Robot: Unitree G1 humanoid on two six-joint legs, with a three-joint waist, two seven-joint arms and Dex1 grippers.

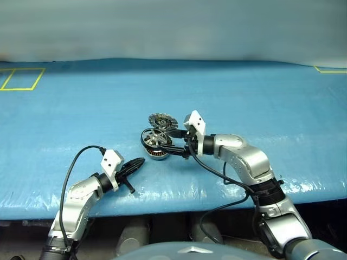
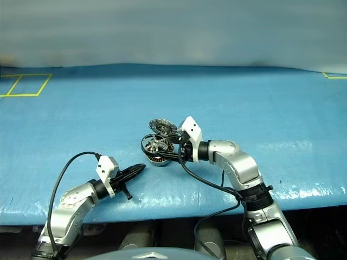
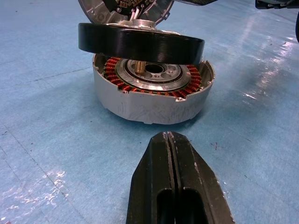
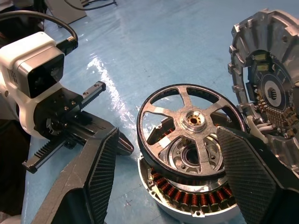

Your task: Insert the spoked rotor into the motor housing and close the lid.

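Over motor housing (image 4: 187,200), spread right pincer (image 4: 168,168).

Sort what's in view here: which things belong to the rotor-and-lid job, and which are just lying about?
Part of the job:
- spoked rotor, tilted on the housing's rim, not seated
- motor housing, copper windings exposed
- lid, standing open beside the housing
- right gripper, open around the rotor
- left gripper, shut, short of the housing

Just there:
- blue table cover
- yellow tape outline

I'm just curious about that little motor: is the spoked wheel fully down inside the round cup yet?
Not yet. The silver spoked rotor rests tilted on the grey metal motor housing, copper windings still showing.
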